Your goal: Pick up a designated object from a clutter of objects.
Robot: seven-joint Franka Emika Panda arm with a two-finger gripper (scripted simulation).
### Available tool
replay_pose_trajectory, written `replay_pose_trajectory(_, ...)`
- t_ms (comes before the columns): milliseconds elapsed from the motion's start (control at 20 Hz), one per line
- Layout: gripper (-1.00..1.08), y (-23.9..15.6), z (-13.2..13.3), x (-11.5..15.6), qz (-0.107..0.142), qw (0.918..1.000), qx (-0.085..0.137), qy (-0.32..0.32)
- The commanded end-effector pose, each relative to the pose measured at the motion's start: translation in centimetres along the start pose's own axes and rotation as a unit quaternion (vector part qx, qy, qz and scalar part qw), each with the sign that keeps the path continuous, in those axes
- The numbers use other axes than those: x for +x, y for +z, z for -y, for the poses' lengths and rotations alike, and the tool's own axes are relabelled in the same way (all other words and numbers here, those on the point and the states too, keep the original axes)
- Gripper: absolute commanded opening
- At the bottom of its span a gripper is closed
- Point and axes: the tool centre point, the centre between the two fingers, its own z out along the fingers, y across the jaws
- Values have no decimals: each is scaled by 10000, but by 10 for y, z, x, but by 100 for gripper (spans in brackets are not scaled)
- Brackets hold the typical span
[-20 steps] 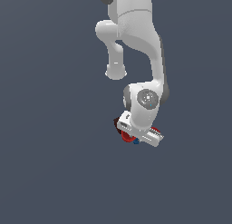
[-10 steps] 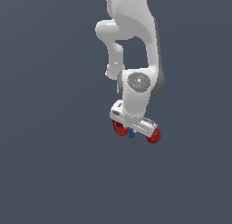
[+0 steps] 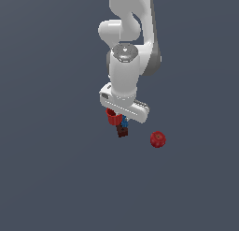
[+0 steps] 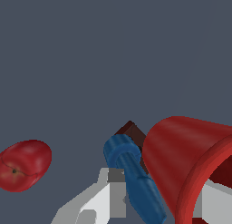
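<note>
Hovering low over the grey floor, the arm holds two things together in its gripper. Cup, red, is held in the hand, partly hidden by it; in the wrist view it lies tilted, its rim nearest the lens. Blue piece touches the cup's side. Brown block sits just below both. Apple rests apart, towards the exterior view's right. Whether the fingers are spread or closed cannot be told.
</note>
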Motion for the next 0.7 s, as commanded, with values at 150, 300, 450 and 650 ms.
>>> replay_pose_trajectory(150, -100, -44, -38, -6, 0, 10000, 11, -2)
replay_pose_trajectory(300, -100, -69, -60, -9, 4, 10000, 13, -3)
replay_pose_trajectory(450, -100, -95, -83, -12, 7, 10000, 14, -4)
replay_pose_trajectory(650, -100, -130, -113, -15, 10, 10000, 13, -5)
